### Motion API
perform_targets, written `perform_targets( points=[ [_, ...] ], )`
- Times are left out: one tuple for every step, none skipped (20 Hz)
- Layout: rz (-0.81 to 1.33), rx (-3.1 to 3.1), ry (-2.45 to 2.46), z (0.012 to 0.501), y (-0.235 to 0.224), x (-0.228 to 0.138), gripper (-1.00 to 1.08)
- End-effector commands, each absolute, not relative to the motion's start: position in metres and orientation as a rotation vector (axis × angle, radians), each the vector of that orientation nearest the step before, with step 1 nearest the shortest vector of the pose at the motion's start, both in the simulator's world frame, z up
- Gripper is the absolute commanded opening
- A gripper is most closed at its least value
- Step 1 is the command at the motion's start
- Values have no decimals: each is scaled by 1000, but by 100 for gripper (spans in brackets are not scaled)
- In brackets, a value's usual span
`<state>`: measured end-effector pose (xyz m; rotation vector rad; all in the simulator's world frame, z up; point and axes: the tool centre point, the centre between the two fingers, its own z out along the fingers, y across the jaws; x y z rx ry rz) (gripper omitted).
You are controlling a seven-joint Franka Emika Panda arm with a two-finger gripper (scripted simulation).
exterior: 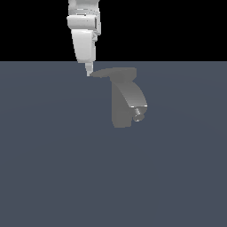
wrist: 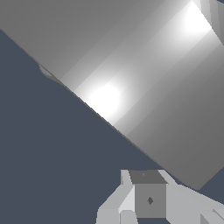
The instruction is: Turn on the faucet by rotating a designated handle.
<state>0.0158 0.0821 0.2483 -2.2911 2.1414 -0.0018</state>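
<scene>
The gripper [exterior: 89,71] hangs point-down at the tip of the handle [exterior: 103,73], touching it or just beside it; I cannot tell whether its fingers are open or closed. The handle runs roughly level from that tip toward the exterior view's right, into the cap of the faucet [exterior: 125,98], which stands near the middle of the floor [exterior: 53,168]. A sideways push at the tip looks the likely next move, with open room all around.

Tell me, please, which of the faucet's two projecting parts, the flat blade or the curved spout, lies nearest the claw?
The handle, the flat pointed blade off the faucet's cap: in the exterior view its tip meets the claw, while the nozzled spout curves down on the far side.
</scene>
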Motion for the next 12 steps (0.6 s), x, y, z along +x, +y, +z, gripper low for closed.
perform_targets(
  points=[
    [-2,-2283,2155,248,70,9,-100],
    [-2,-2283,2155,248,68,7,-100],
    [-1,-2284,2155,248,65,4,-100],
    [-1,-2284,2155,248,63,2,-100],
    [-1,-2284,2155,248,61,-1,-100],
    [-1,-2284,2155,248,58,-4,-100],
    [-1,-2284,2155,248,56,-6,-100],
    [-1,-2284,2155,248,53,-9,-100],
    [-1,-2284,2155,248,51,-11,-100],
    [-1,-2284,2155,248,49,-14,-100],
    [-1,-2284,2155,248,46,-17,-100],
    [-1,-2284,2155,248,44,-19,-100]
  ],
)
